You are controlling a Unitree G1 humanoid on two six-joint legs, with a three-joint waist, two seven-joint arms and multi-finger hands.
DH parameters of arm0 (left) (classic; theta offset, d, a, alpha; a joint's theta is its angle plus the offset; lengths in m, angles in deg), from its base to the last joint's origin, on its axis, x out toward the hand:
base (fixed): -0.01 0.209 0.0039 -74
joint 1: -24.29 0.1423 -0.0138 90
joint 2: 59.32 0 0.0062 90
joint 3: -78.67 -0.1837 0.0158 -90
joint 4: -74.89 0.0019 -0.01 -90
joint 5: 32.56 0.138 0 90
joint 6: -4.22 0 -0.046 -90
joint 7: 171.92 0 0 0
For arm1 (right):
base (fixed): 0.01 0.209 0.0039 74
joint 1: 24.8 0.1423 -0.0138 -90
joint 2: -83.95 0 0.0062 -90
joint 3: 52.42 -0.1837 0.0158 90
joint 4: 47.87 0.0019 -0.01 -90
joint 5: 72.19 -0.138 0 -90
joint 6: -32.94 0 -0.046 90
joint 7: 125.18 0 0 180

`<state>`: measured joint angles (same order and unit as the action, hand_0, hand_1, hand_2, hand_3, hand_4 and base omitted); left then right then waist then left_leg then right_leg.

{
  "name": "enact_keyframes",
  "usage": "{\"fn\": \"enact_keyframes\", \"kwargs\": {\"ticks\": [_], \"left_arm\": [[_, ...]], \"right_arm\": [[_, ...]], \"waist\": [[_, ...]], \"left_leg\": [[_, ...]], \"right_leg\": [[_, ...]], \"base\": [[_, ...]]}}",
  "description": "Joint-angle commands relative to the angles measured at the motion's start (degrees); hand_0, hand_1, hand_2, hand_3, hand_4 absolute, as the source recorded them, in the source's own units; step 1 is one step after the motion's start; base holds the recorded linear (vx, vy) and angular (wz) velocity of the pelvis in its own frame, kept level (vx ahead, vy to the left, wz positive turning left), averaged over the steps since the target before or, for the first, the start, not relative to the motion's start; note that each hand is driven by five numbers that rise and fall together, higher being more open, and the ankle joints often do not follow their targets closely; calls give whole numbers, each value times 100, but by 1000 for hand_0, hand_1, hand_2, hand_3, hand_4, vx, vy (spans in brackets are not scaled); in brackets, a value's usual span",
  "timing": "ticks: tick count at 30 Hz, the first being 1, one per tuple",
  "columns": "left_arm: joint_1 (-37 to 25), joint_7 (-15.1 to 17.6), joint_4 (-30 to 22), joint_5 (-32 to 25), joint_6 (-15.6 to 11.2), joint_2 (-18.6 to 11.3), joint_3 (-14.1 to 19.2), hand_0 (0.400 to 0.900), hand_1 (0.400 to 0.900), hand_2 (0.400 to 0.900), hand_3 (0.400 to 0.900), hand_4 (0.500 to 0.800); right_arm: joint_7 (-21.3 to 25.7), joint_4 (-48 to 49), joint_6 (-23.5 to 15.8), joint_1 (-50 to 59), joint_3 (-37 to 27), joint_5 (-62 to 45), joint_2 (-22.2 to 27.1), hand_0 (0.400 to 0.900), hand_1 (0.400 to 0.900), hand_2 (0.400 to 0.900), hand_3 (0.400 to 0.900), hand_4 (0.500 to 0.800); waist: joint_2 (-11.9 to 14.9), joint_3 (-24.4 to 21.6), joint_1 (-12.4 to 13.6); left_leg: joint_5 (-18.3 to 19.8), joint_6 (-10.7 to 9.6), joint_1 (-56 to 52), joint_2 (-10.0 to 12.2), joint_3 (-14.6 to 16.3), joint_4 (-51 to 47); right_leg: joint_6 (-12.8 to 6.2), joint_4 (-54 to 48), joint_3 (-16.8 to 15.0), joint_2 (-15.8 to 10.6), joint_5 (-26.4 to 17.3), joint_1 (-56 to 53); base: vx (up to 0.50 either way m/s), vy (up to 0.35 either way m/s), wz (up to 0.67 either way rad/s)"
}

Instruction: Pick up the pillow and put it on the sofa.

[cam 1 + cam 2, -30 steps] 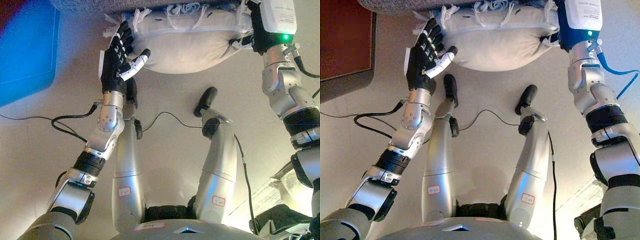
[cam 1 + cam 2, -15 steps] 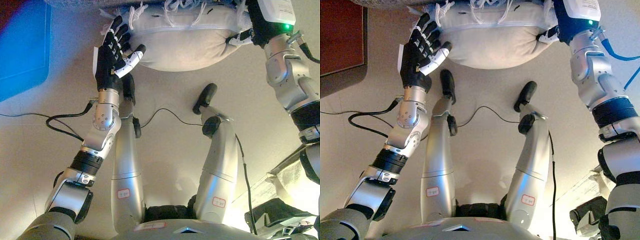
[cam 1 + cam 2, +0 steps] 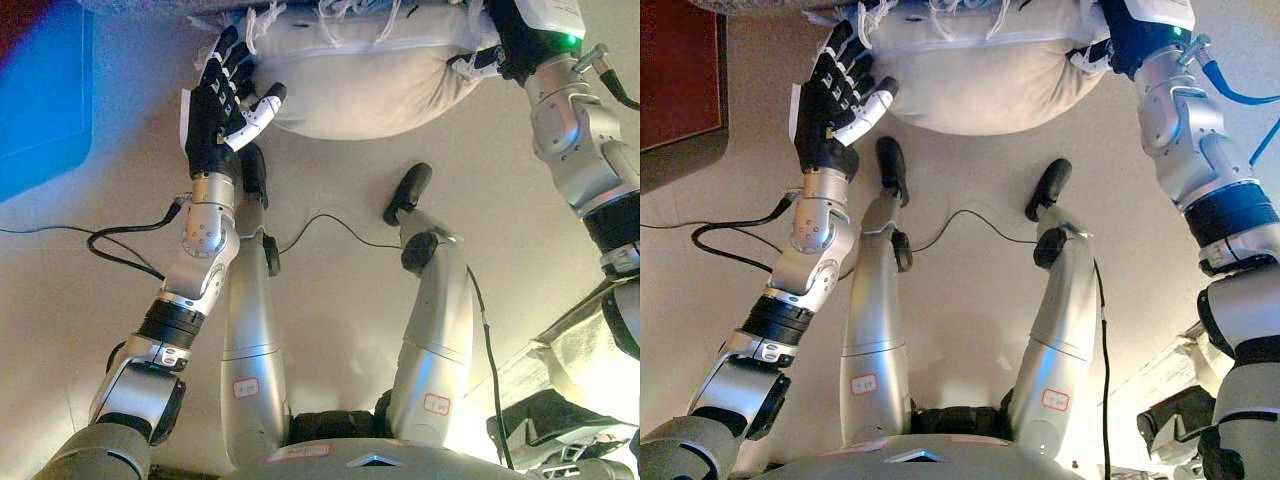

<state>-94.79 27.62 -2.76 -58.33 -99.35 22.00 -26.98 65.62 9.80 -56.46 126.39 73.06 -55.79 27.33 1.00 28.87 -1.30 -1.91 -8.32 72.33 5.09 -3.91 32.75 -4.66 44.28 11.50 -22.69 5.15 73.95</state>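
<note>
left eye view cut off the pillow [image 3: 370,85] at top; left hand [image 3: 222,100] spread against it, right hand [image 3: 500,45] clutched its corner.

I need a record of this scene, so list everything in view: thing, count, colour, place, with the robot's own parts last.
Pillow: one, off-white with white fringe along its far edge, at the top centre, held up between the two hands.
Sofa: one, grey fabric, only its edge shows along the top, just beyond the pillow.
Cabinet: one, dark red-brown, at the upper left.
Floor: beige, under everything.
Left hand: one, dark with a white, black-tipped thumb, fingers straight against the pillow's left end.
Right hand: one, dark, at the pillow's right end, upper right; its fingers are mostly hidden.
</note>
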Motion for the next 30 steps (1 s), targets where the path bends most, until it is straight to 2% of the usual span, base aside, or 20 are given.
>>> {"fn": "enact_keyframes", "kwargs": {"ticks": [1,6,9,14,18,19,21,22,24,25,30], "left_arm": [[283,71,17,-172,-122,192,89,900,900,900,900,800],[275,201,175,-119,-151,303,206,900,900,900,900,800],[312,294,384,-71,-170,432,342,900,900,900,900,800],[451,389,587,-17,-196,477,468,900,900,900,900,800],[702,279,819,123,-154,433,497,900,900,900,900,800],[903,182,928,179,-158,421,507,900,900,900,900,800],[998,106,1043,226,-144,417,496,900,900,900,900,800],[1253,-36,1110,273,-114,402,566,900,900,900,900,800],[1348,-84,1129,316,-110,408,584,900,900,900,900,800],[1574,-245,1193,364,-68,407,621,900,900,900,900,800],[2081,-575,1189,517,28,373,718,900,900,900,900,800]], "right_arm": [[530,702,-291,662,-536,34,0,400,400,400,400,500],[657,844,-295,466,-773,175,-54,400,400,400,400,500],[854,1121,-346,168,-1029,328,-94,400,400,400,400,500],[1037,1550,-405,-280,-1376,556,-65,400,400,400,400,500],[1122,2022,-498,-681,-1684,740,-52,400,400,400,400,500],[1139,2281,-568,-971,-1866,817,-47,400,400,400,400,500],[1123,2386,-601,-1143,-1953,849,-50,400,400,400,400,500],[1044,2774,-686,-1532,-2169,905,-42,400,400,400,400,500],[1045,2913,-730,-1712,-2305,935,-40,400,400,400,400,500],[989,3140,-815,-2053,-2451,962,-62,400,400,400,400,500],[814,3702,-1017,-2790,-2818,946,-176,400,400,400,400,500]], "waist": [[144,-215,83],[139,-225,82],[152,-267,67],[164,-228,61],[200,-252,61],[227,-331,47],[246,-382,48],[253,-476,63],[263,-509,56],[282,-672,69],[354,-1148,117]], "left_leg": [[501,94,-393,-112,60,-30],[468,97,-575,-102,82,-135],[407,107,-928,-89,113,-352],[337,132,-1618,-109,190,-664],[294,175,-2434,-159,225,-969],[278,193,-2880,-178,245,-1136],[263,194,-3177,-187,252,-1267],[248,227,-3618,-213,259,-1432],[181,234,-3857,-223,259,-1587],[144,241,-4270,-188,272,-1816],[4,196,-5351,-1,359,-2542]], "right_leg": [[-584,-285,-144,93,-411,-151],[-600,-402,-147,121,-467,-328],[-629,-585,-110,173,-528,-714],[-654,-932,-60,233,-628,-1454],[-643,-1328,-24,278,-698,-2312],[-630,-1595,12,318,-734,-2808],[-628,-1776,56,346,-764,-3143],[-628,-2016,113,369,-824,-3612],[-635,-2233,150,372,-918,-3911],[-661,-2543,236,388,-996,-4376],[-779,-3494,397,510,-1286,-5566]], "base": [[0,0,0],[1,8,-2],[5,11,-3],[2,8,-2],[38,17,-7],[43,1,-2],[103,2,-2],[143,12,-2],[93,10,0],[104,-10,0],[144,-5,-9]]}}
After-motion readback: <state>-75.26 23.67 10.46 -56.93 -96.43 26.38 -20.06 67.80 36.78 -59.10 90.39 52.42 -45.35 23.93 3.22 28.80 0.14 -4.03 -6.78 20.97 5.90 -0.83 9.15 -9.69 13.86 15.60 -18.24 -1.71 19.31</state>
